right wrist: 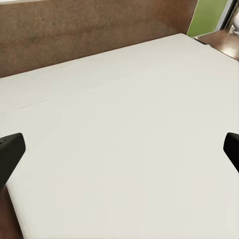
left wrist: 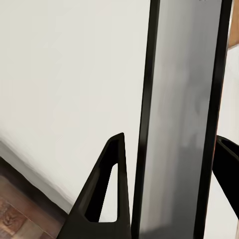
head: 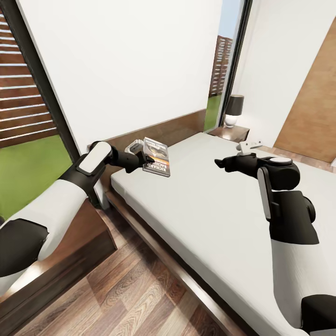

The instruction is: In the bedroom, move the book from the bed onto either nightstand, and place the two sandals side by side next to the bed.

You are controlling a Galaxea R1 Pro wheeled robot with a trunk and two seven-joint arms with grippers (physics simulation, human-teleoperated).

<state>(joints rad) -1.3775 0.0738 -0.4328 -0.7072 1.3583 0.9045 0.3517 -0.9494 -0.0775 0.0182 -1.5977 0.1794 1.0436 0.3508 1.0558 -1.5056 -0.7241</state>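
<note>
Gripping the book (head: 156,156) above the bed (head: 219,205), the left claw (head: 142,162) has yet to reach a nightstand (head: 232,132); right claw (head: 223,163) wide.

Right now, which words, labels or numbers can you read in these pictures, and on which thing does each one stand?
"RICHARD": white lettering on the cover of the book, held in the left gripper.
A second line of white letters below it on the cover: too blurred to read with certainty.
The orange band on the cover: its small print is too small to read.
The book's edge between the fingers in the left wrist view: no text.
</note>
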